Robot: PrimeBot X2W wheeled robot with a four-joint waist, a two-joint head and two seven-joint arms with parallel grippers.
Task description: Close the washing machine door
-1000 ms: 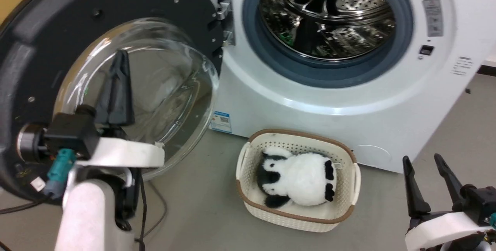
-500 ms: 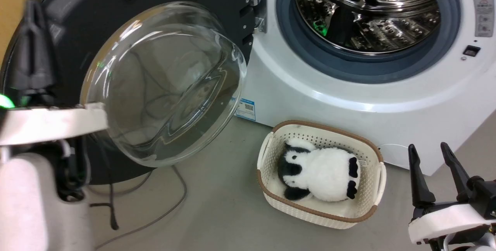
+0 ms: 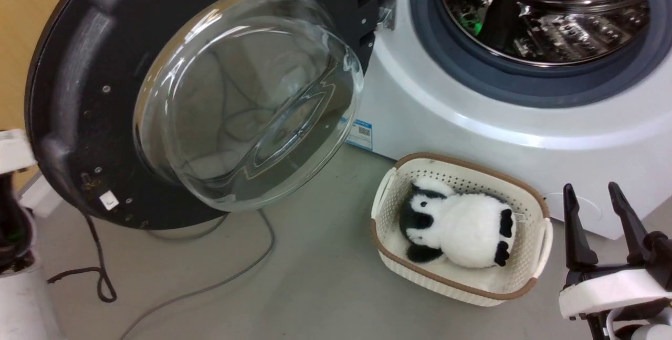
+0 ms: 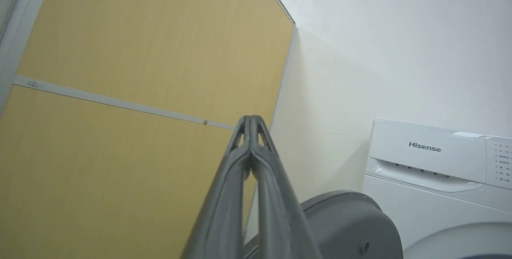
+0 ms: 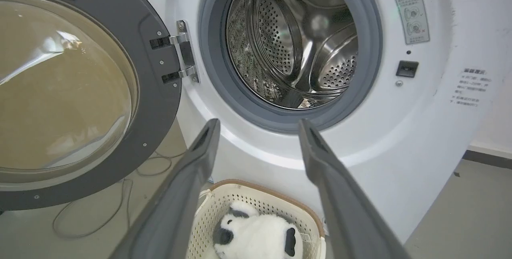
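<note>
The washing machine door (image 3: 79,67) hangs wide open to the left of the washing machine (image 3: 472,119), its clear glass bowl (image 3: 247,98) bulging toward me. The steel drum (image 3: 546,9) lies bare inside its grey-blue gasket (image 3: 436,62). My left forearm (image 3: 21,298) sits at the far left edge, beside the door's outer rim. In the left wrist view my left gripper (image 4: 250,120) is shut on nothing and points at a yellow wall, with the door's rim (image 4: 348,227) below it. My right gripper (image 3: 590,189) stands open at the lower right, facing the drum (image 5: 296,39).
A cream basket (image 3: 380,209) holding a black-and-white plush toy (image 3: 462,230) stands on the floor before the machine, just left of my right gripper. Grey cables (image 3: 210,282) trail over the floor under the door. A yellow wall (image 3: 21,41) stands behind the door.
My left arm has swung left, from in front of the door's glass to beyond its outer rim. The head camera has turned, shifting the whole picture right. The right gripper stays open.
</note>
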